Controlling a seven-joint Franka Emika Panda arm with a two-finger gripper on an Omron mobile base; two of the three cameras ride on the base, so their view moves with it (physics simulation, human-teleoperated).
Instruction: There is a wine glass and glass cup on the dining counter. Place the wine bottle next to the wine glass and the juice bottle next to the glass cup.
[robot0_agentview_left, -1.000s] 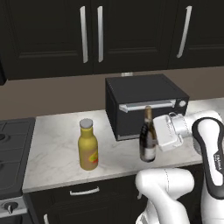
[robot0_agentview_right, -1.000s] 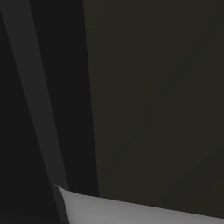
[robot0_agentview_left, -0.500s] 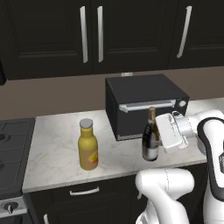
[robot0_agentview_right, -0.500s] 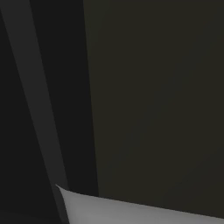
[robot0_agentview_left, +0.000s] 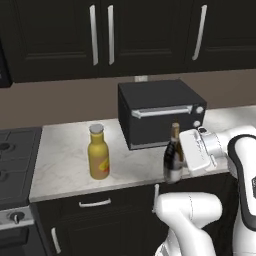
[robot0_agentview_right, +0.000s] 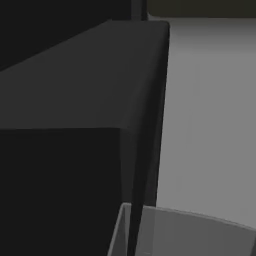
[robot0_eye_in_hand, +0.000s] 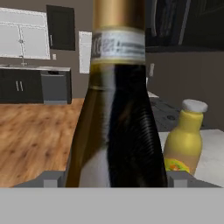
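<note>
The wine bottle (robot0_agentview_left: 173, 161), slim and dark with a gold-topped neck, is held upright in the air at the front edge of the marble kitchen counter (robot0_agentview_left: 60, 170), and my gripper (robot0_agentview_left: 179, 158) is shut on its body from the right. In the hand view the wine bottle (robot0_eye_in_hand: 116, 109) looms between the fingertips (robot0_eye_in_hand: 49, 179) of my gripper (robot0_eye_in_hand: 113, 180). The yellow juice bottle (robot0_agentview_left: 98, 153) with a grey cap stands on the counter to the left, apart from the gripper; the hand view shows this juice bottle (robot0_eye_in_hand: 186, 144) behind the wine bottle. The wine glass, glass cup and dining counter are out of view.
A black microwave (robot0_agentview_left: 160, 112) sits right behind the wine bottle. A stove (robot0_agentview_left: 12, 160) borders the counter on the left, under dark wall cabinets (robot0_agentview_left: 100, 35). A dark panel (robot0_agentview_right: 65, 125) stands close in the right base view. Wooden floor (robot0_eye_in_hand: 30, 135) stretches beyond the counter.
The wine bottle has shifted slightly right and forward with my gripper on it. The right base view has changed entirely, so the base has moved. The juice bottle stays put.
</note>
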